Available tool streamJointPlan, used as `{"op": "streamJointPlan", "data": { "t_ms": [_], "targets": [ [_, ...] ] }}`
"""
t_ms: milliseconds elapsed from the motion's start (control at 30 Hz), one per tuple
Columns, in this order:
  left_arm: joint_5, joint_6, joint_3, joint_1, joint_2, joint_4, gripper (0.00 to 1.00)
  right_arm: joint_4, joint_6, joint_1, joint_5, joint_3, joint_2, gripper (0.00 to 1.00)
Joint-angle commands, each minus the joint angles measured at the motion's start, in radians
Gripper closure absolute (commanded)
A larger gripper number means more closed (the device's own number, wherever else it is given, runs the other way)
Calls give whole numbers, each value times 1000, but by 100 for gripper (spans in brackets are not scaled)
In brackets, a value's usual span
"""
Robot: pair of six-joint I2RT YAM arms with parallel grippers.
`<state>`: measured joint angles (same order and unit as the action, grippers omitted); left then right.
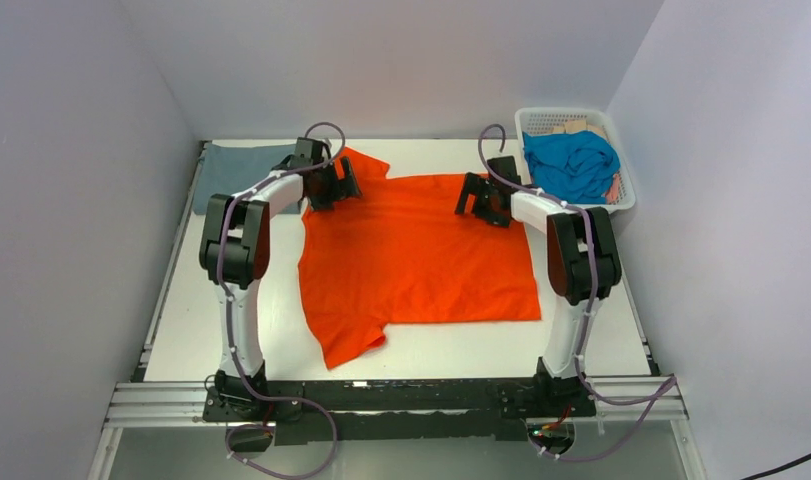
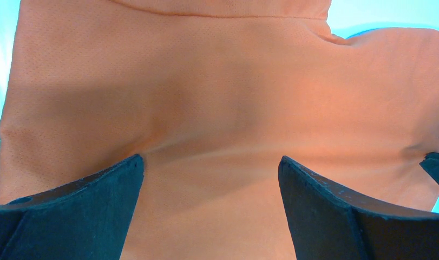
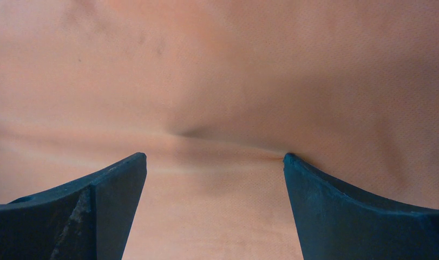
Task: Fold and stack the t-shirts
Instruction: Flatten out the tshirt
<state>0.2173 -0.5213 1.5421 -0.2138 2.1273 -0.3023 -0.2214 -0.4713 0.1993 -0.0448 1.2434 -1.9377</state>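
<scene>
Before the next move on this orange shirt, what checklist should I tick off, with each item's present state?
1. Left gripper open: ok, jaws wide over the orange t-shirt.
2. Right gripper open: ok, low on the fabric.
3. Orange t-shirt spread flat: ok.
4. Fabric gripped: not ok, neither gripper holds any.
5. Grey-blue t-shirt out of the way: ok, far left corner.
6. Turquoise t-shirt folded: not ok, bunched in the basket.
</scene>
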Motion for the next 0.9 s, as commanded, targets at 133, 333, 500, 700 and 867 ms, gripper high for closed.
{"op": "streamJointPlan", "data": {
  "t_ms": [133, 333, 500, 700, 867],
  "targets": [
    [26, 67, 248, 43, 170, -122, 1, -67, 78, -22, 26, 232, -160, 0],
    [76, 112, 185, 25, 16, -73, 1, -66, 85, -13, 30, 177, 9, 0],
    [-19, 129, -80, -59, -300, -44, 1, -14, 38, -2, 34, -44, 277, 0],
    [-201, 2, -453, -209, -659, -87, 1, 68, -46, -7, 116, -341, 601, 0],
    [-362, -120, -684, -367, -917, -244, 1, 77, -82, -14, 178, -455, 723, 0]
  ]
}}
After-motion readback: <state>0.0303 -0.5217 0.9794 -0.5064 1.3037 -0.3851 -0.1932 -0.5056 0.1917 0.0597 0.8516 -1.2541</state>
